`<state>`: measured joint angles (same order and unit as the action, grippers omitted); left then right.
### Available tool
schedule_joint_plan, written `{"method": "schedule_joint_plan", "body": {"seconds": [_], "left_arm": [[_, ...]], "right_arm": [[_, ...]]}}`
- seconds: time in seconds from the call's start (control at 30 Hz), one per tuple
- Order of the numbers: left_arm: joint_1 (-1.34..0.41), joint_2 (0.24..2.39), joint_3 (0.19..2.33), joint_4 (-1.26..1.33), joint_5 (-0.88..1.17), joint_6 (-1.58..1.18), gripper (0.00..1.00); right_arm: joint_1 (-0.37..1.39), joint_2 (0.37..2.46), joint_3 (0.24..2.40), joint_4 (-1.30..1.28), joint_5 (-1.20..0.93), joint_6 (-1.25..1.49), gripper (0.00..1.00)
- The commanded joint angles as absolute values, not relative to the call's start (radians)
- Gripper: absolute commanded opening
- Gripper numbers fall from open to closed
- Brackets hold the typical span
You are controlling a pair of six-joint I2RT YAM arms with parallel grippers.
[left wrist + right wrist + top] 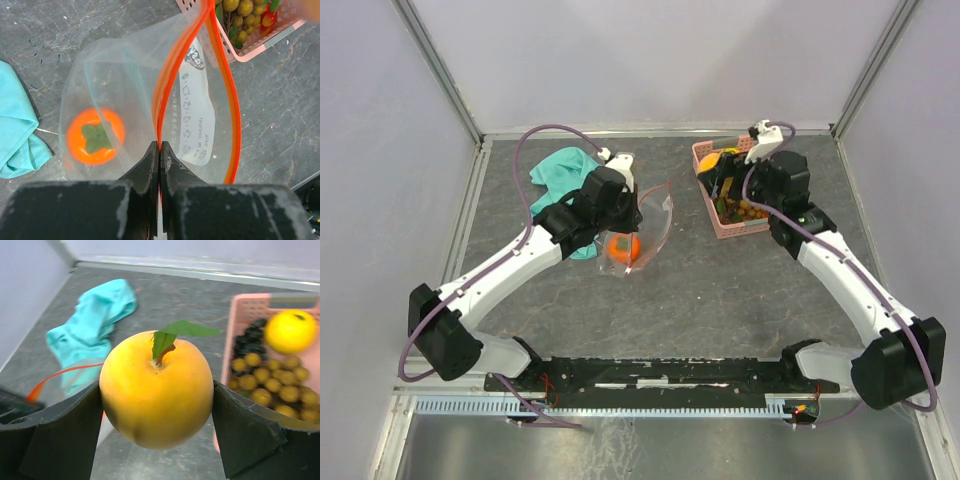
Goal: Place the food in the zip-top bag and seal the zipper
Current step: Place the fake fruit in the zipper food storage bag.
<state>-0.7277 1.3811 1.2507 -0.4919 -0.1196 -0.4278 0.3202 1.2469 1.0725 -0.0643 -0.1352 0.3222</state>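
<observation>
Right end effector [156,426] around yellow fruit [150,385]

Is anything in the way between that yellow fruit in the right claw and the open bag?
Nothing visible. Only bare table lies between the yellow fruit, held by the right gripper by the basket, and the bag, whose mouth the left gripper pinches open by its red strip.

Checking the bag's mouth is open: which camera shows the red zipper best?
The left wrist view: the zipper fills the frame, its strips parted, the left gripper pinching one. The top view shows it small; the right wrist view, only a red sliver beside the gripped yellow fruit.
</observation>
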Motion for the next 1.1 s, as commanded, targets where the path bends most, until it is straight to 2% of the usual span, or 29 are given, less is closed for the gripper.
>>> {"method": "schedule_joint_plan", "body": {"seconds": [0.0, 0.37, 0.77, 1.07], "left_arm": [[-0.724, 1.333, 1.303, -0.457, -0.101, -0.386, 0.03], [-0.724, 1.33, 1.325, -0.464, -0.082, -0.396, 0.03], [-0.722, 1.348, 1.328, -0.45, -0.08, -0.428, 0.03], [-0.716, 1.356, 1.336, -0.447, -0.065, -0.423, 0.03]], "right_arm": [[0.4, 1.185, 1.009, 0.186, -0.276, 0.306, 0.78], [0.518, 1.221, 0.916, 0.501, -0.455, 0.369, 0.78], [0.536, 1.275, 0.819, 0.462, -0.518, 0.283, 0.8], [0.538, 1.331, 0.844, 0.404, -0.48, 0.213, 0.9]]}}
